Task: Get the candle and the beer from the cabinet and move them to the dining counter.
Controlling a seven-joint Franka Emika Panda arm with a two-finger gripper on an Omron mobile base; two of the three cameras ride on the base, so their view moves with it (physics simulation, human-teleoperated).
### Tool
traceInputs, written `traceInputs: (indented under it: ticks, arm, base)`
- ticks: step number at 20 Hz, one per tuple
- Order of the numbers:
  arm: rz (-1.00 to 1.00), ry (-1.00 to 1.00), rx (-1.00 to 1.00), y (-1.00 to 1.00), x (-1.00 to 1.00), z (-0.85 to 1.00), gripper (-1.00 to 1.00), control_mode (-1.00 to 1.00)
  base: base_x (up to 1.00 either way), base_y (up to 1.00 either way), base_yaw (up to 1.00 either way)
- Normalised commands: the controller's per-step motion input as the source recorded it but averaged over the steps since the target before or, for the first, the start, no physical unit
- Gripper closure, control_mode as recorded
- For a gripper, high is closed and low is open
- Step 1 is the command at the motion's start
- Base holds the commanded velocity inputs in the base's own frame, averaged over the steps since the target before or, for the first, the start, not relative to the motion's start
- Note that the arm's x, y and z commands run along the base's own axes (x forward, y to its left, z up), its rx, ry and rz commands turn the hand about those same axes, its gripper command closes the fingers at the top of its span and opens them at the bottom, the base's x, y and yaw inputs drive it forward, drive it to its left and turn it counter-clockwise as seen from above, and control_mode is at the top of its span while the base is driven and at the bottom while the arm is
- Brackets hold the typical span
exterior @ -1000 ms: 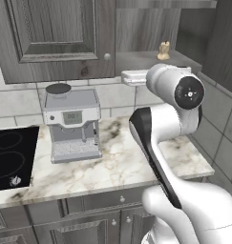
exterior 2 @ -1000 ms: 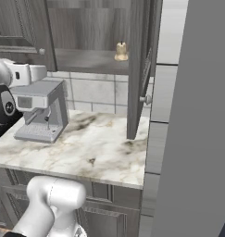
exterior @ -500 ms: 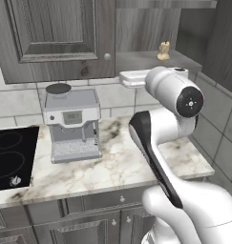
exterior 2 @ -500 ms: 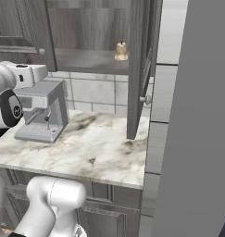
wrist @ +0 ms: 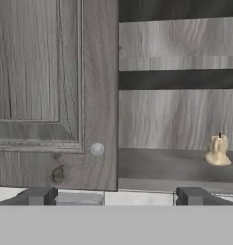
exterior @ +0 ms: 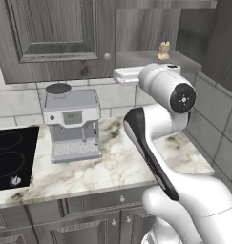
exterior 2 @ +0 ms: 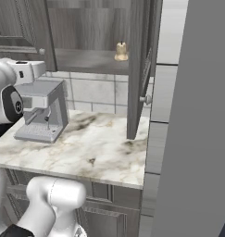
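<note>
**Hand view: pincer wide open below cabinet shelf, candle on shelf**

Hand view looks straight at cabinet front — left door shut w/ round knob, right half open onto bare shelf boards. Candle upright on lower shelf, far right, near front edge. Gripper fingertips spread wide apart at bottom of view, nothing between them, well short of candle. Sliver of coffee machine top between tips.

Left base view adds what hand view lacks: arm rising from lower right, wrist held at about shelf height, coffee machine on marble worktop beneath shut door, black hob at left. Candle seen small on shelf, beyond and directly above wrist.

Right base view shows other side — open cabinet door edge-on, swung out over worktop, knob facing right. Candle alone on shelf just left of that door. Coffee machine below, left.

Beer: cannot spot in any view.
</note>
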Motion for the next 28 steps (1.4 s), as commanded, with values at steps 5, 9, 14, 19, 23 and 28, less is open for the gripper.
traceInputs:
  ticks: [5,9,14,19,23,28]
  arm:
    - [0.05,-0.01,0.00,0.13,0.07,0.02,-1.00,-1.00]
    - [0.06,0.02,0.00,0.13,0.15,0.00,-1.00,-1.00]
    - [0.03,0.01,0.00,0.16,0.20,0.00,-1.00,-1.00]
    - [0.00,0.01,0.00,0.10,0.20,0.00,-1.00,-1.00]
    - [0.00,0.00,0.00,0.01,0.06,0.00,-1.00,-1.00]
    - [0.00,0.00,0.00,0.02,0.04,-0.03,-1.00,-1.00]
  base:
    - [0.00,0.00,0.00]
    - [0.00,0.00,0.00]
    - [0.00,0.00,0.00]
    - [0.00,0.00,0.00]
    - [0.00,0.00,0.00]
    - [0.00,0.00,0.00]
